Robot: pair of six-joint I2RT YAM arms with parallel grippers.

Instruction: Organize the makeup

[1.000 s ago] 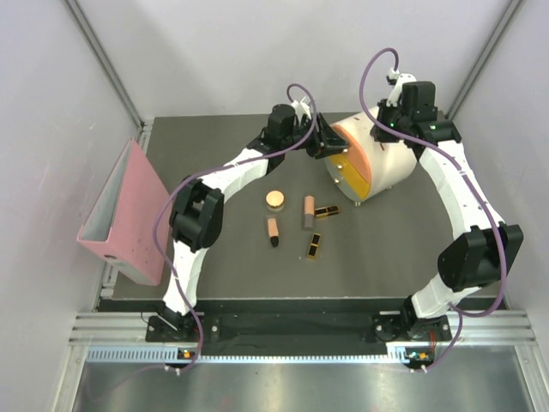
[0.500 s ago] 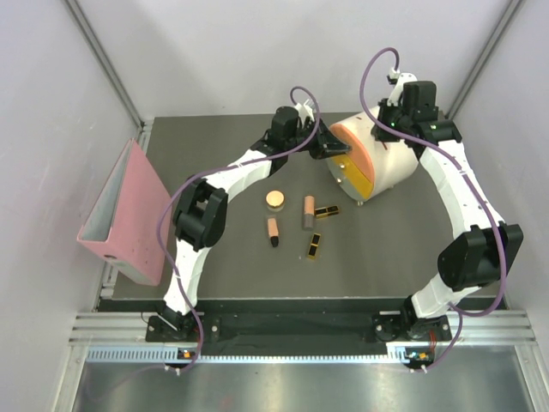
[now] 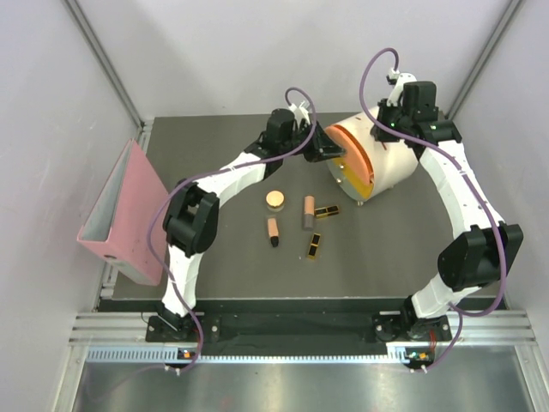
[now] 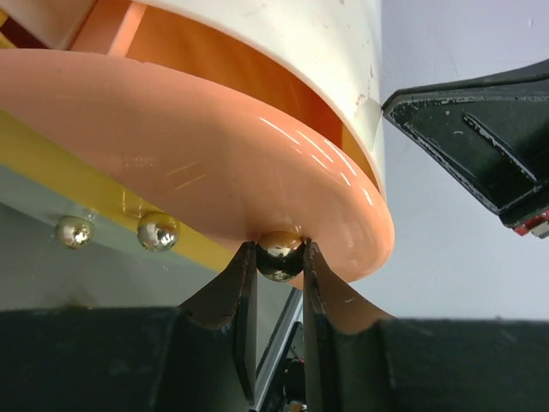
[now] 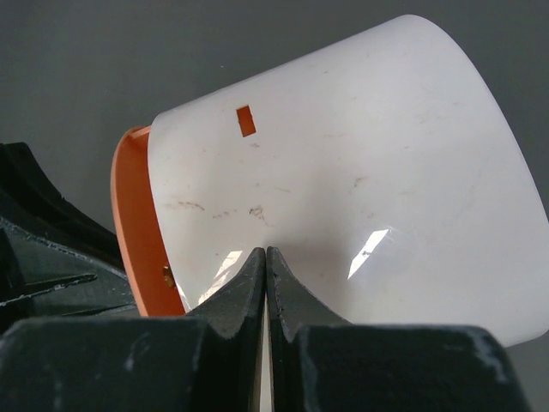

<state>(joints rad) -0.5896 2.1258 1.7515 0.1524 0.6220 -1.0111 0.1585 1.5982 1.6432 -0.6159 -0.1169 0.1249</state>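
Five makeup items lie on the dark table: a round compact (image 3: 275,200), two peach tubes (image 3: 273,232) (image 3: 308,212), and two black-and-gold cases (image 3: 326,210) (image 3: 315,246). My left gripper (image 3: 321,148) (image 4: 280,247) is shut on the gold knob (image 4: 280,257) of the top orange drawer (image 4: 214,163) of the cream box (image 3: 390,163). The drawer stands a little out of the box. My right gripper (image 3: 390,127) (image 5: 266,254) is shut and empty, its tips resting against the box's white shell (image 5: 360,172).
A pink binder (image 3: 124,215) stands tilted at the table's left edge. The yellow drawer (image 4: 103,163) below the orange one has a gold knob, and so has the grey-green one under it. Grey walls close in the back and both sides.
My left gripper closed on the orange drawer's knob. The drawer front now stands slightly out. The right arm and the makeup have not moved.
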